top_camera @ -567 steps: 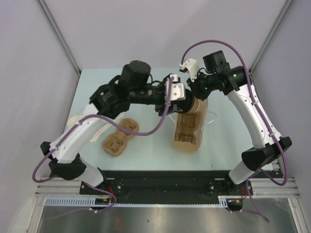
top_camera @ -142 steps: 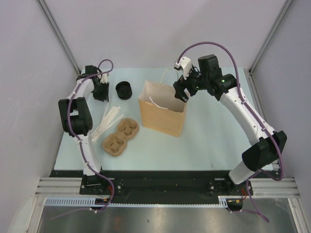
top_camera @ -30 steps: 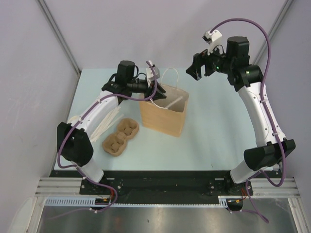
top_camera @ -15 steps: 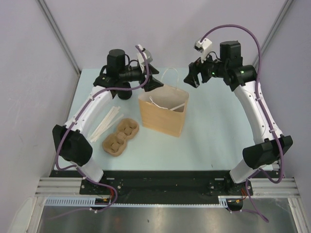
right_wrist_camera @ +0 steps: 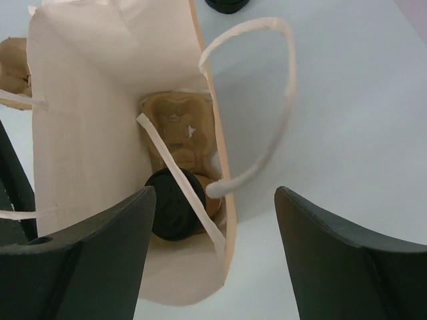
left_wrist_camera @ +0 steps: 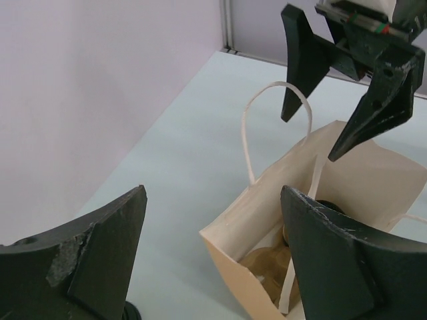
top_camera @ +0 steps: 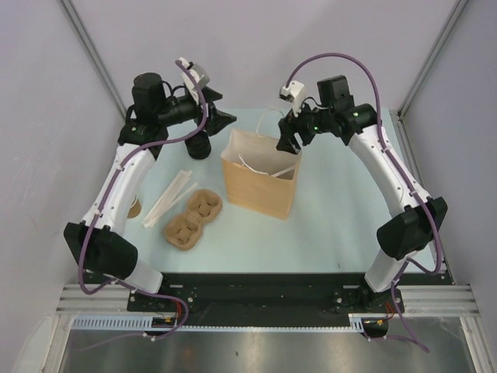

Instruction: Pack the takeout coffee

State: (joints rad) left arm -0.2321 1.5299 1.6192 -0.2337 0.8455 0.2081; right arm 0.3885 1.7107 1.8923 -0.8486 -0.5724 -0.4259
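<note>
The takeout coffee [right_wrist_camera: 175,203], a brown cup with a black lid, stands inside the open paper bag [top_camera: 260,186] beside a moulded cup carrier [right_wrist_camera: 181,130]. In the left wrist view only a dark sliver of the lid [left_wrist_camera: 328,207] shows. My right gripper [top_camera: 289,144] hovers open over the bag's far right rim [right_wrist_camera: 223,220], the rim and one white handle [right_wrist_camera: 267,93] lying between its fingers. My left gripper [top_camera: 224,116] is open and empty, up and to the left of the bag [left_wrist_camera: 313,170], and looks across it at the right gripper [left_wrist_camera: 309,137].
A stack of black lids [top_camera: 198,146] sits left of the bag. White stirrers [top_camera: 169,194] and a second moulded carrier [top_camera: 192,217] lie on the table's left front. A tan cup [top_camera: 133,208] peeks out from under my left arm.
My left gripper has opened and pulled back up and to the left, away from the bag's mouth. My right gripper has moved to the left, onto the bag's rim.
</note>
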